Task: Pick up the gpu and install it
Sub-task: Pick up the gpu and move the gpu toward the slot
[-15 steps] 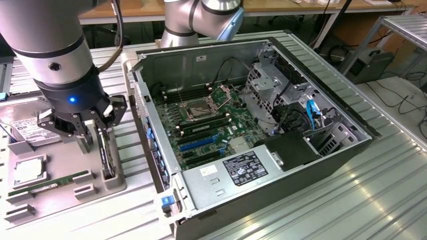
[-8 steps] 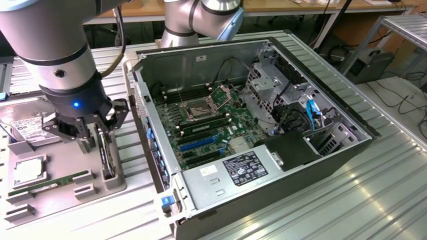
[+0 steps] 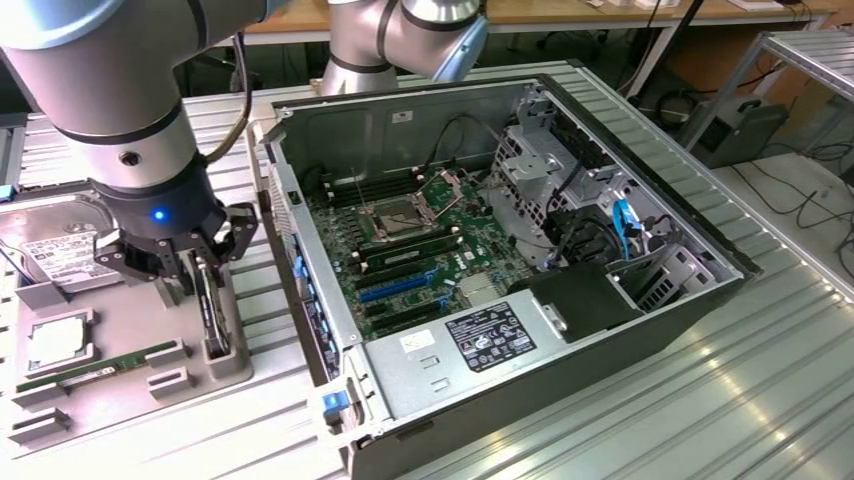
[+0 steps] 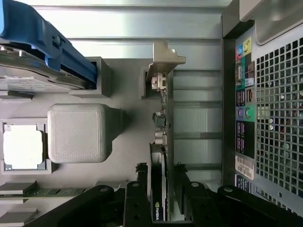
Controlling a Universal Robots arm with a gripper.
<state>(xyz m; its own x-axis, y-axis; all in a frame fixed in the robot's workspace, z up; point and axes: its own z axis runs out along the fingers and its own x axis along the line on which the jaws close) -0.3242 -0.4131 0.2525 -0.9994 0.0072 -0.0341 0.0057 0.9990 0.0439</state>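
Note:
The gpu (image 3: 212, 312) stands on edge in a slot of the grey holder tray (image 3: 134, 400), at the exterior view's left beside the open computer case (image 3: 641, 310). In the wrist view the gpu (image 4: 161, 137) shows edge-on, its silver bracket (image 4: 163, 59) at the far end and its black body near the camera. My gripper (image 3: 200, 275) hangs straight over the card. The gripper (image 4: 161, 166) has one black finger (image 4: 138, 189) on each face of the card, but is still part open, so it is not yet shut on the gpu. The card still sits in its slot.
The motherboard (image 3: 414, 250) lies exposed inside the case, with blue expansion slots (image 3: 400, 285) near the rear wall. A hard drive (image 3: 60, 250), a CPU (image 3: 56, 340) and a RAM stick (image 3: 100, 365) rest in the tray. The case's perforated rear panel (image 4: 274, 94) stands close beside the tray.

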